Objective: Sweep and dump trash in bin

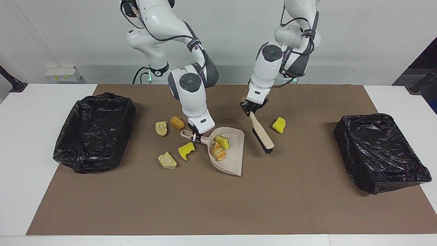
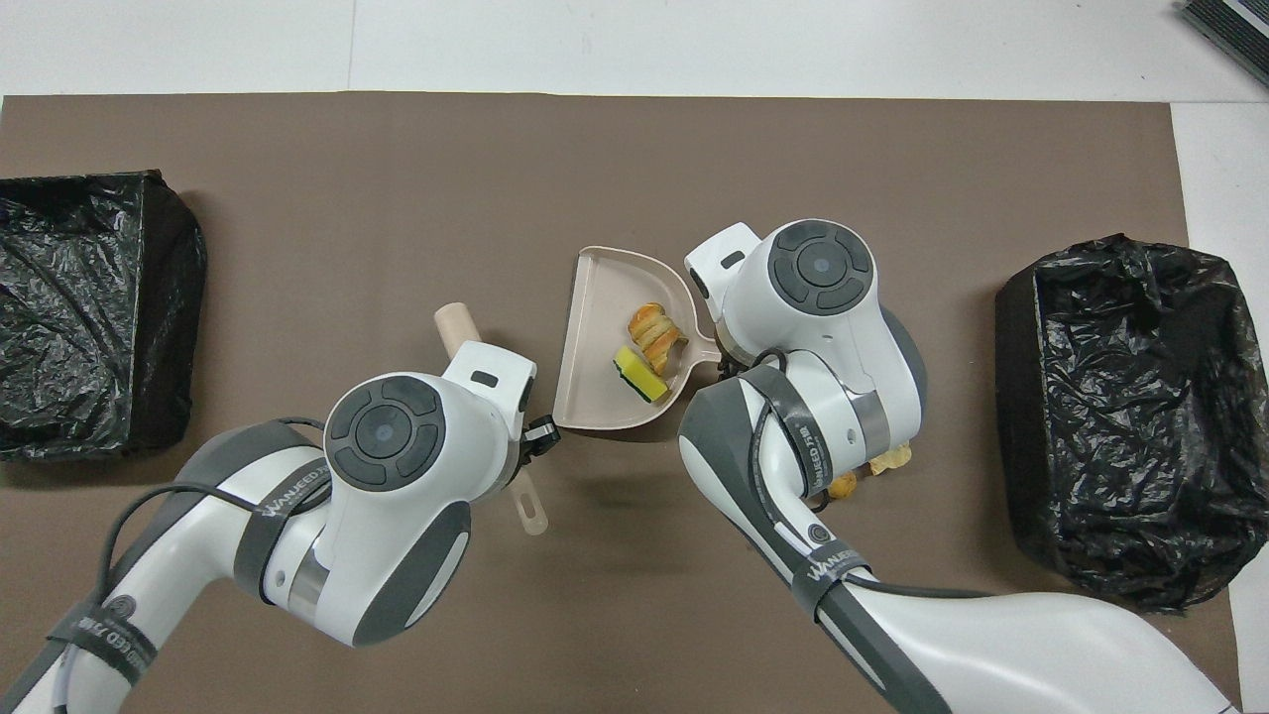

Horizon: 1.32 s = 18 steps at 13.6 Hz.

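Observation:
My right gripper (image 1: 195, 137) is shut on the handle of the beige dustpan (image 1: 235, 160), which rests on the brown mat. In the pan (image 2: 595, 337) lie two bits of trash: a yellow sponge chunk (image 1: 222, 141) (image 2: 639, 372) and a golden bread piece (image 1: 217, 152) (image 2: 654, 327). My left gripper (image 1: 250, 111) is shut on the brush (image 1: 261, 135), which slants down over the mat between the pan and another yellow sponge chunk (image 1: 279, 124). More trash lies by the pan's handle: a yellow chunk (image 1: 186, 150) and three tan pieces (image 1: 167, 160) (image 1: 161, 128) (image 1: 177, 122).
Two bins lined with black bags stand on the mat, one (image 1: 95, 131) (image 2: 1110, 407) at the right arm's end and one (image 1: 379, 150) (image 2: 89, 307) at the left arm's end. In the overhead view my arms cover most of the loose trash.

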{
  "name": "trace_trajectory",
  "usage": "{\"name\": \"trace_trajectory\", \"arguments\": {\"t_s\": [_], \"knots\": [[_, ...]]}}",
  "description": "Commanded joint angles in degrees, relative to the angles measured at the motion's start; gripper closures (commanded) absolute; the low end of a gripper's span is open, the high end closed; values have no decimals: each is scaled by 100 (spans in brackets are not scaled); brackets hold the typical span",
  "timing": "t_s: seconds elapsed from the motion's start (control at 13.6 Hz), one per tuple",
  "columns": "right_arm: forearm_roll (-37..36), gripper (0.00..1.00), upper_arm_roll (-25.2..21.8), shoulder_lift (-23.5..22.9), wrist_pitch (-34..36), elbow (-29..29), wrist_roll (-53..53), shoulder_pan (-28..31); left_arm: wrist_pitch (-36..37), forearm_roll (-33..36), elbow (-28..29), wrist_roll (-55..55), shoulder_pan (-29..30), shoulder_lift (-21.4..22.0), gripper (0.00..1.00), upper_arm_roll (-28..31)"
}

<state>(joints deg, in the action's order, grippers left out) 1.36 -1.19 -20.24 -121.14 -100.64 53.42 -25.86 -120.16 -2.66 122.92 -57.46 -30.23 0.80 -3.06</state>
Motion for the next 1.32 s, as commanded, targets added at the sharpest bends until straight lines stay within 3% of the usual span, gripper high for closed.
{"name": "trace_trajectory", "arguments": {"t_s": [0.0,0.29,0.44,0.59,0.74,1.25], "knots": [[57,100,40,-33,3,-43,107,72,762,440,13,-809,210,157,100,-37],[57,100,40,-50,-58,-105,99,186,1818,1047,92,-1407,570,358,100,-46],[57,100,40,-85,-94,-105,72,169,2013,1101,336,-1479,711,543,100,-55],[57,100,40,-103,-103,-105,64,160,1482,953,1169,-1462,729,999,100,-63],[57,100,40,-94,-103,-105,72,160,900,707,1612,-1400,668,1115,100,-72],[57,100,40,-103,-138,-96,125,160,-261,-199,1438,647,211,378,100,-90]]}}
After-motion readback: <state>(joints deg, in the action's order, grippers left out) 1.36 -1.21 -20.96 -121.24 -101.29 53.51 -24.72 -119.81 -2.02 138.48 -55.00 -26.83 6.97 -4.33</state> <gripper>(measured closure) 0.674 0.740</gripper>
